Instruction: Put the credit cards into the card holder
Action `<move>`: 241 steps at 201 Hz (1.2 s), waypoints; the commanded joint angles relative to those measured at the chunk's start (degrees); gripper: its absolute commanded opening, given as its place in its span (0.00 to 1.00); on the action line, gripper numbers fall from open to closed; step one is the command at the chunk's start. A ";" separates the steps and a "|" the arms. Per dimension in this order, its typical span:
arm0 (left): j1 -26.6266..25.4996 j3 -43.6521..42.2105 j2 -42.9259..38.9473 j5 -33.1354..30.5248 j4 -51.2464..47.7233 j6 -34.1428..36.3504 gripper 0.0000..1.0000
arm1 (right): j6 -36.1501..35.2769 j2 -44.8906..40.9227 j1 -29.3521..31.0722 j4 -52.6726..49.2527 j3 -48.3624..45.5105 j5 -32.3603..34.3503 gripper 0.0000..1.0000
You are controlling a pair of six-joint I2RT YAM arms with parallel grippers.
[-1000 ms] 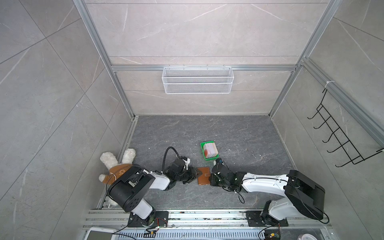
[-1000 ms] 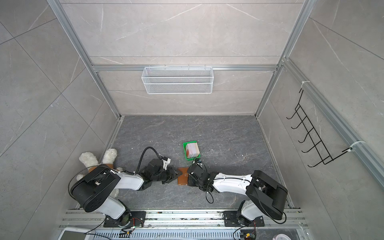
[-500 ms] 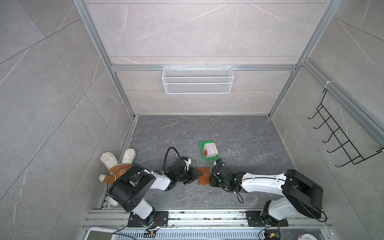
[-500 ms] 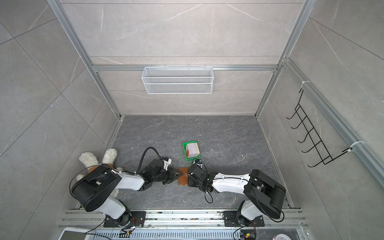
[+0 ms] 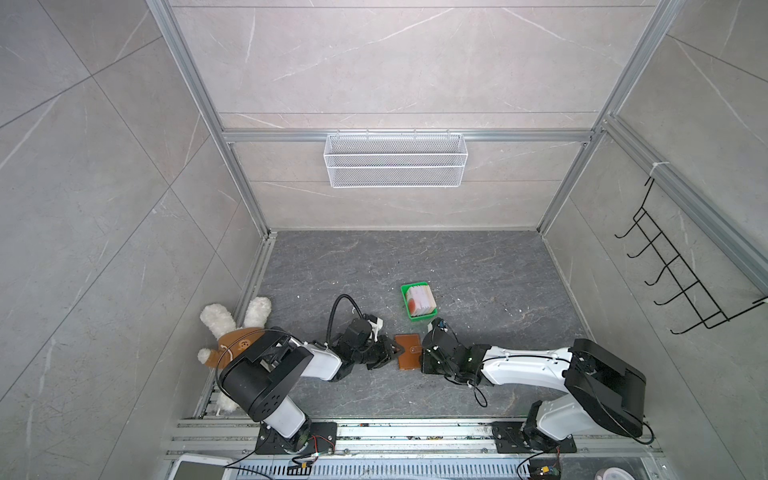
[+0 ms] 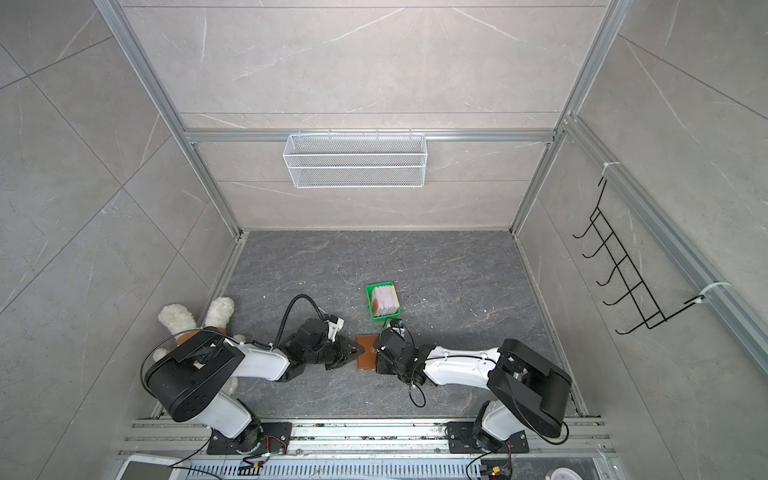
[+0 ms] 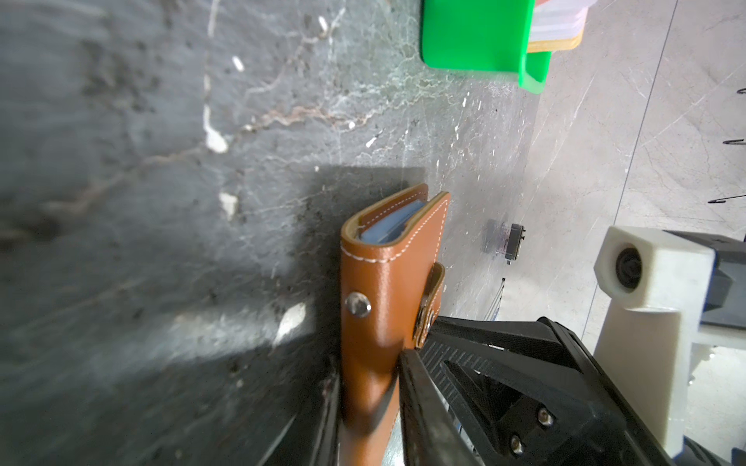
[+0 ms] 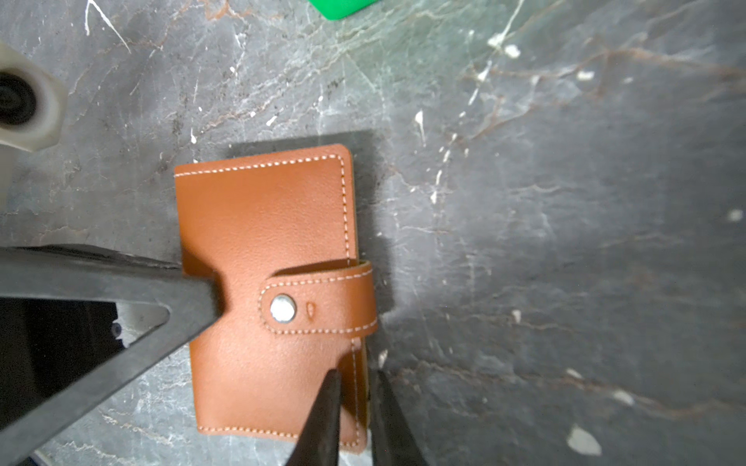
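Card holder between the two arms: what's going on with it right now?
Both arms are working on the closed card holder, which lies flat on the table. The left claw clamps its spine side. The right claw seems to pinch the open edge beside the fastened snap tab. The credit cards sit in the green tray nearby; neither claw holds one.

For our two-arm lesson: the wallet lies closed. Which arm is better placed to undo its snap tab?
Right, probably: the right tool straddles the wallet's open edge beside the tab, while the left tool pinches the spine side, steadying it.
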 commanded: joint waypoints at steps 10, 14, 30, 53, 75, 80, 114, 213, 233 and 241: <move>-0.46 1.44 -0.01 1.47 1.50 1.23 0.20 | -0.21 0.14 0.44 -3.20 0.79 1.41 0.18; -0.46 1.39 -0.10 1.35 1.50 1.31 0.19 | -0.23 0.09 0.44 -3.26 0.92 1.47 0.18; -0.46 1.31 -0.12 1.17 1.32 1.50 0.17 | -0.32 -0.31 0.44 -3.69 1.19 1.62 0.18; -0.46 1.03 -0.22 0.95 1.25 1.63 0.15 | -0.45 -1.50 0.44 -4.70 1.58 2.03 0.18; -0.55 0.96 -0.49 0.95 1.25 1.79 0.14 | -1.07 -3.35 0.41 -6.51 2.43 2.73 0.18; -0.63 1.00 -0.63 0.95 1.24 1.71 0.14 | -1.40 -3.76 0.44 -6.97 2.83 2.81 0.18; -0.79 1.24 -1.50 1.10 0.79 2.02 0.14 | -4.43 -4.54 0.44 -8.70 5.95 0.96 0.22; -1.47 1.49 -5.03 0.77 -0.87 2.34 0.14 | -10.76 5.60 0.42 -19.14 18.14 -0.76 0.31; -1.47 1.41 -5.58 0.59 -1.27 2.42 0.14 | -11.30 6.40 0.38 -20.96 18.99 0.05 0.31; -1.60 1.42 -5.70 0.67 -1.34 2.47 0.14 | -11.68 6.66 0.44 -21.11 19.07 -0.02 0.32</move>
